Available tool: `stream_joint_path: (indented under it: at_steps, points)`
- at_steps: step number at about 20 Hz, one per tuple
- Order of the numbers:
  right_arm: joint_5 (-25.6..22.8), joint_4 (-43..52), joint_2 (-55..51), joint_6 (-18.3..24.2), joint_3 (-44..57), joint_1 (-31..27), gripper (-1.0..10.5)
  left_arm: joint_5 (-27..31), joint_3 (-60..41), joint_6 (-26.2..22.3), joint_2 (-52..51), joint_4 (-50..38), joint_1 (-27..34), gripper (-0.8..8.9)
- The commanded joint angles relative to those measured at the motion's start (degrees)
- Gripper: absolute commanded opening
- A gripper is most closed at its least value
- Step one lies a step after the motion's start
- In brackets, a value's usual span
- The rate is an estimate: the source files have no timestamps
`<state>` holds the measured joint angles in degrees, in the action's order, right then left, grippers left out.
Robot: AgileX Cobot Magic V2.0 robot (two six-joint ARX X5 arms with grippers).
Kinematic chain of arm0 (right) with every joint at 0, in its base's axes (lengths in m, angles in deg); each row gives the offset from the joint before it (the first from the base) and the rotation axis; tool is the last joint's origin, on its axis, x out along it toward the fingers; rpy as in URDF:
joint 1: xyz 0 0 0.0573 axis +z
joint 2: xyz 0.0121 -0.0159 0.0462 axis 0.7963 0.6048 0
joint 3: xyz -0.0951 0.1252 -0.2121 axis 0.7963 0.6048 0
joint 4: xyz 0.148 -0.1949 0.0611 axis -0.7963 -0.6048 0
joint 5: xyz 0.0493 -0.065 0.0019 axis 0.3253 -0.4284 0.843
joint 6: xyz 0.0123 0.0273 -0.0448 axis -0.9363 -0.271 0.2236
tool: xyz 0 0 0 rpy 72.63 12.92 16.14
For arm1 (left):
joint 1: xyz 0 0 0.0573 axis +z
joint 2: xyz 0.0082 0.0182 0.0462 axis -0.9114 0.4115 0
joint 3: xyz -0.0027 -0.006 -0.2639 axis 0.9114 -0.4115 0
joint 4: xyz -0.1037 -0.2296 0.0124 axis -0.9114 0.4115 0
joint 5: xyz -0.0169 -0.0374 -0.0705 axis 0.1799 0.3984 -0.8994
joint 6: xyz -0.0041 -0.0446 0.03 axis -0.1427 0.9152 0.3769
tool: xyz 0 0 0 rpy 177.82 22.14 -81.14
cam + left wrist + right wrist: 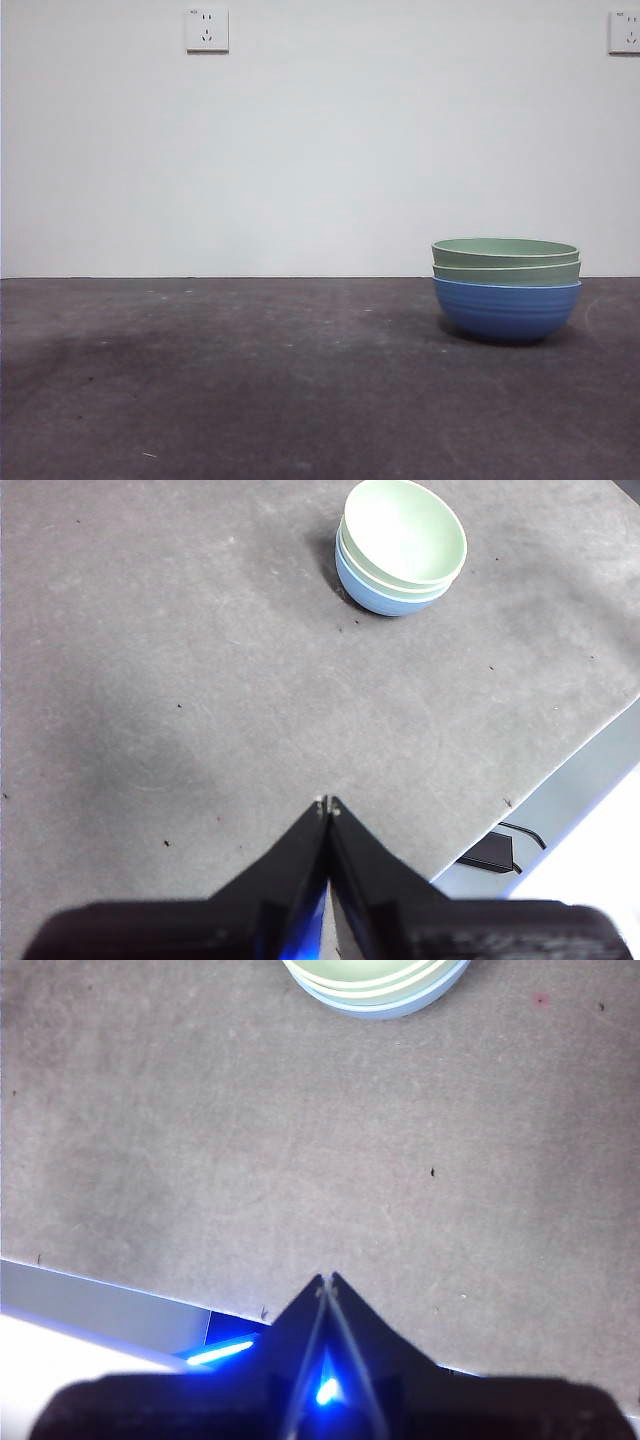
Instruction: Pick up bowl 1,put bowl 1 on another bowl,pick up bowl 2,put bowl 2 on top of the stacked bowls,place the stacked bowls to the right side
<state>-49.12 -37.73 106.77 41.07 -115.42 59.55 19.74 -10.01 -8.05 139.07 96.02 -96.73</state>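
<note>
The stacked bowls [506,290] stand on the table at the right in the front view: a blue ribbed bowl [506,312] with two sage-green bowls [506,259] nested inside it. The left wrist view shows the same stack [400,548] from above, well away from my left gripper [327,804], which is shut and holds nothing. In the right wrist view only part of the stack [375,985] shows at the picture's edge, with my right gripper [327,1280] shut, empty and a good distance from it. Neither arm appears in the front view.
The dark grey table mat [250,380] spreads across the front view. Its edge [560,770] shows in the left wrist view, with a black cable [500,848] below it. Two wall sockets [207,29] sit on the white wall behind.
</note>
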Motion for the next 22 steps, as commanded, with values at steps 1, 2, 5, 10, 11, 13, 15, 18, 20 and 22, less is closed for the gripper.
stream_joint_path:
  at_steps: [1, 2, 5, 10, 11, 13, 15, 18, 20, 22]
  points:
    - [-0.2, 0.2, -0.1, 0.7, 0.4, 0.1, 0.0, 0.0, 0.1, -0.7, 0.0, -0.1, -0.1, -0.04]
    - [-0.1, 0.2, -0.1, 0.7, 0.4, 0.1, 0.0, 0.0, 0.1, -0.7, 0.0, -0.1, -0.1, -0.04]
    - [-0.1, 0.2, -0.1, 0.7, 0.4, 0.1, 0.0, 0.1, 0.1, -0.7, 0.0, -0.1, -0.1, -0.04]
    - [-0.1, 0.2, -0.1, 0.7, 0.4, 0.1, 0.0, 1.4, 0.1, -2.0, -0.5, -0.4, 0.1, -0.04]
    - [-0.1, 0.2, -0.1, 0.7, 0.4, 0.1, 0.0, 4.8, 0.1, -4.5, -1.7, -1.0, 0.8, -0.04]
    - [-0.1, 0.2, -0.1, 0.7, 0.4, 0.1, 0.0, 9.4, -0.3, -9.8, -4.4, -6.1, 4.4, -0.04]
    - [-0.1, 0.2, -0.1, 0.7, 0.4, 0.1, 0.0, 7.1, -3.9, -14.4, -9.5, -16.1, 10.6, -0.04]
    - [-0.1, 0.2, -0.1, 0.7, 0.4, 0.1, 0.0, 6.5, -15.9, -14.7, -20.4, -32.8, 19.1, -0.04]
    - [-0.1, 0.2, -0.1, 0.7, 0.4, 0.1, 0.0, 9.5, -25.6, -15.3, -27.5, -42.7, 22.8, -0.04]
    - [-0.1, 0.2, -0.1, 0.7, 0.4, 0.1, 0.0, 10.6, -34.9, -15.3, -33.6, -49.0, 25.2, -0.04]
